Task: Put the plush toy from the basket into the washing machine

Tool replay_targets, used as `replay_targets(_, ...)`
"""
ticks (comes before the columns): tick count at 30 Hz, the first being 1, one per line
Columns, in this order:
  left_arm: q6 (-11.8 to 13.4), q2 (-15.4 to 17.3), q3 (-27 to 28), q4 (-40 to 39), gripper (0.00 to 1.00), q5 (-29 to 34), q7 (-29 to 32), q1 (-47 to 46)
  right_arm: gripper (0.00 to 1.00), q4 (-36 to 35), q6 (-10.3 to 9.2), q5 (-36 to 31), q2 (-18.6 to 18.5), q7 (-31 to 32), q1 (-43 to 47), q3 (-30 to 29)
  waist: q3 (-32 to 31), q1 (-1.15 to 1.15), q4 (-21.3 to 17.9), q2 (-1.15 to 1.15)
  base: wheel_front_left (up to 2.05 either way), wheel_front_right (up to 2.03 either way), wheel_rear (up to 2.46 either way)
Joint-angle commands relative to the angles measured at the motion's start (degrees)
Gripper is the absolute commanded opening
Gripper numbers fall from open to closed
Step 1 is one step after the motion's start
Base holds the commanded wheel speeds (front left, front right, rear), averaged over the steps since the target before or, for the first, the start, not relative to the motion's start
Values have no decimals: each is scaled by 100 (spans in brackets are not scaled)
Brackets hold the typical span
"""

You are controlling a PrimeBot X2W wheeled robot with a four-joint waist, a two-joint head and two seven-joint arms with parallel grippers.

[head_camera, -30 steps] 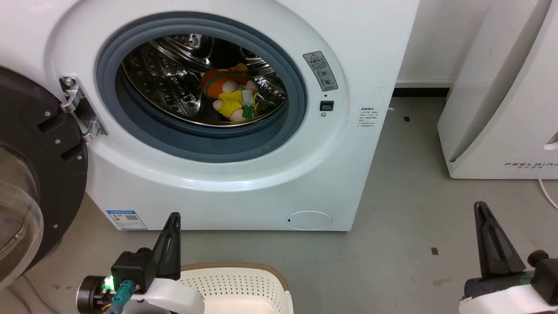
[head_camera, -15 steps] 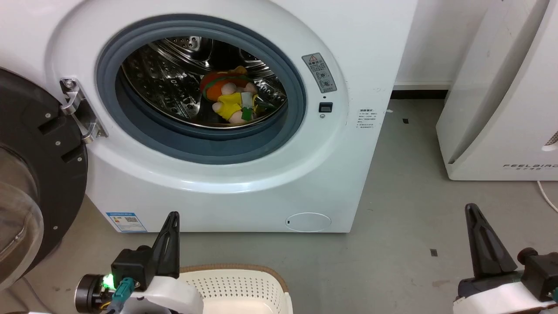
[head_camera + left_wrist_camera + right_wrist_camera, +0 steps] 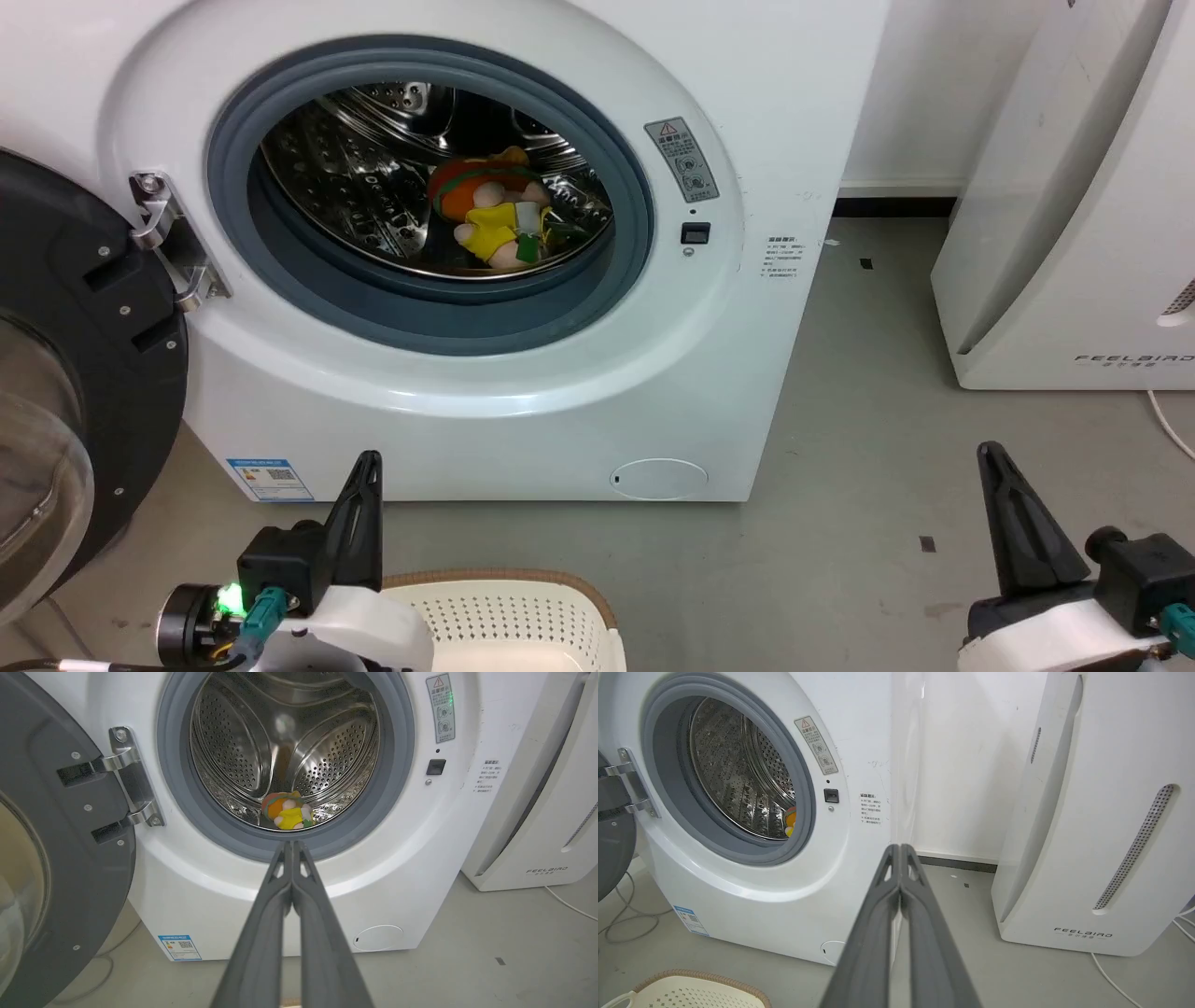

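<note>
Head view: plush toy [image 3: 490, 219] lies on the drum floor of the washing machine [image 3: 467, 392]. Its long axis runs diagonally, burger head up-left toward the drum's back, feet toward the opening. Basket [image 3: 504, 577] sits at the bottom edge.

Left wrist view: left gripper [image 3: 292, 845] pressed closed, empty.

Right wrist view: right gripper [image 3: 900, 847] likewise.

Judgement: placement looks complete; arms should rest low, clear of the gasket.

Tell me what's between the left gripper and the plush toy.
In the head view, the white front of the washing machine and the lower rim of its grey gasket lie between the left gripper and the plush toy in the drum.
</note>
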Motion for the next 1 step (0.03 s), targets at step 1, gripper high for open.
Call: replay_targets(1, 28, -26, 21, -43, 0, 46, 37, 61, 0, 32, -3, -27, 0, 28, -98, 27, -2, 0, -1, 0, 0, 0, 0)
